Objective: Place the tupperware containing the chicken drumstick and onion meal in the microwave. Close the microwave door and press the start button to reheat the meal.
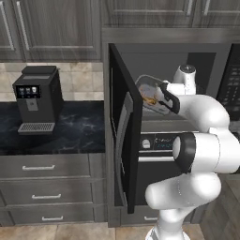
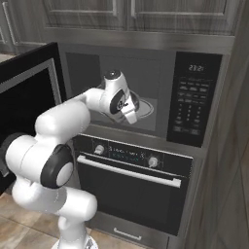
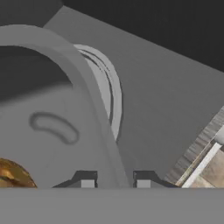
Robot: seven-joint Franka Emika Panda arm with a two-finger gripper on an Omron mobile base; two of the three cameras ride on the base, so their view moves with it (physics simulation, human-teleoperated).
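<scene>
My gripper (image 3: 113,183) is shut on the rim of the grey see-through tupperware (image 3: 52,109), which hangs tilted at the mouth of the open microwave (image 1: 187,61). Orange-brown food (image 3: 8,173) lies in its low corner; I cannot tell the drumstick from the onion. From the left base, the tupperware (image 1: 147,89) sits just left of the gripper (image 1: 159,95), above the cavity floor. The round white turntable plate (image 3: 111,96) lies beyond the container. The microwave door (image 1: 124,126) stands swung wide open to the left. From the right base, the gripper (image 2: 129,108) is in front of the turntable plate (image 2: 148,111).
The black keypad panel (image 2: 192,99) is right of the cavity. Below the microwave is the black oven (image 2: 131,180) with knobs and a horizontal handle. A coffee machine (image 1: 37,98) stands on the dark counter (image 1: 79,131) to the left, over grey drawers.
</scene>
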